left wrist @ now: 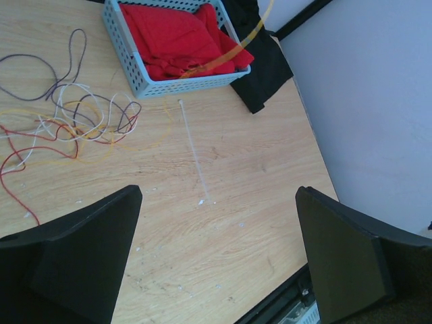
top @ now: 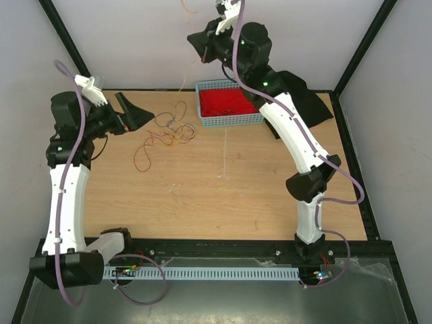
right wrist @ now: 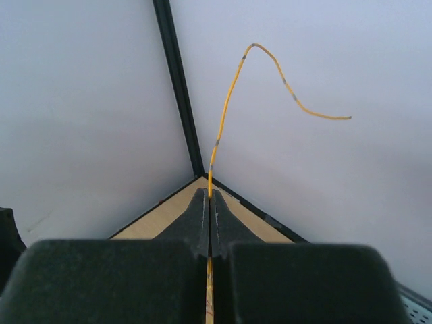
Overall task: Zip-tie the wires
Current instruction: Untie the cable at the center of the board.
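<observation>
Well above the left side of the pale wooden table [top: 202,202], the left claw [left wrist: 219,196], black and two-fingered, hangs released, its jaws spread wide with nothing between them. Just to its right a loose tangle of thin, curly wires [top: 169,128], dark brown, red-orange and pale, lies flat on the wood. Next comes the zip tie [left wrist: 192,152], a thin, straight whitish plastic strip lying bare on the table just this side of a pale blue plastic basket [top: 233,121] holding a red cloth [top: 226,101]. Its long axis runs from the near edge toward the far wall, and in the left wrist view it points away almost dead ahead between the spread fingers. High above the table's far edge, the right claw [right wrist: 210,199] is clenched on a single yellow strand [right wrist: 226,108] that curls up past its tips. The left claw looks the nearer to the strip, being lower and facing along it, while the right is raised well clear. From above, the strip is barely a faint line and its head end cannot be made out, and the yellow strand's lower run is too fine to follow. A black cloth [top: 307,94] lies partly hidden behind the right arm.
</observation>
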